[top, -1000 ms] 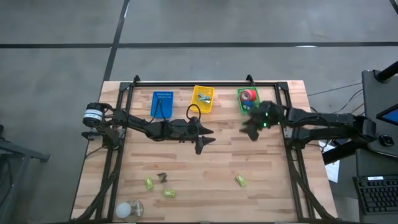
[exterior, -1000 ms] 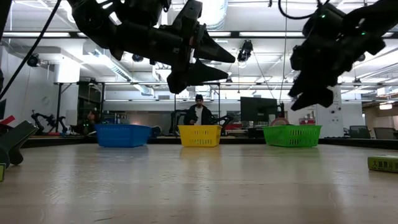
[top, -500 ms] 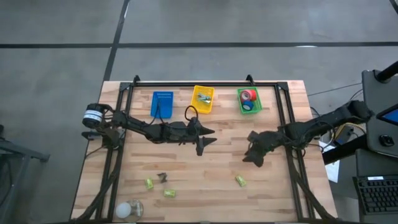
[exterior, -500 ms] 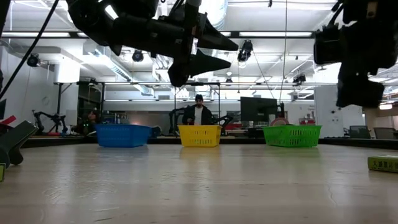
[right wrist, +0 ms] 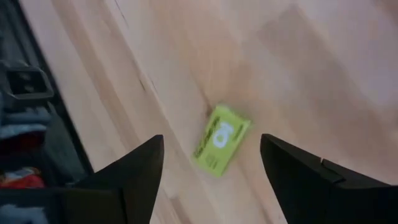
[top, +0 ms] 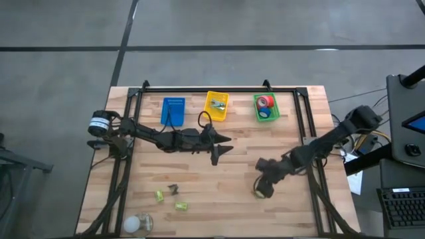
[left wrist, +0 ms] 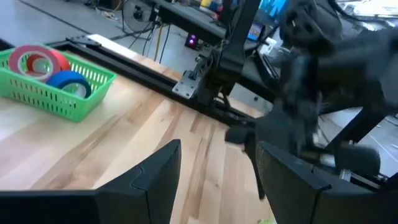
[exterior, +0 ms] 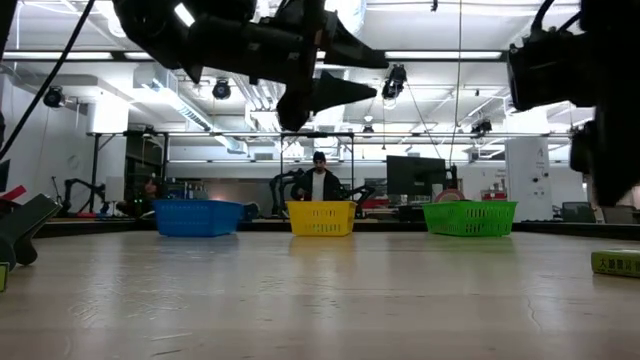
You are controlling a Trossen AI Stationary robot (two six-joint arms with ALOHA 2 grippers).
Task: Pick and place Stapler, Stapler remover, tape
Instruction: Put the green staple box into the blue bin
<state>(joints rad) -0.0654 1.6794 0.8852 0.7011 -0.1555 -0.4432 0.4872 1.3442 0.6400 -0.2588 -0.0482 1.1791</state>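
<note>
The wooden tabletop (top: 219, 179) carries a blue, a yellow and a green basket (top: 265, 108) along its far edge, the tape (top: 265, 102) rolls already lying in the green one, well behind my right end effector (top: 261, 190). I judge I am on the next pick: its fingers stand apart right over a small green box (right wrist: 221, 139), so I need to drop straight down and close. My left end effector (top: 219, 147) hangs open mid-table, and the small items near the front-left corner include two more small green boxes.

The right hand (top: 260, 188) hangs directly over a small box (right wrist: 221, 139) on the surface (top: 226, 179) — three baskets (top: 217, 106) stand in a row well beyond it, the tape (top: 265, 102) inside the nearest. The left hand (top: 222, 146) hovers mid-surface, well apart.
</note>
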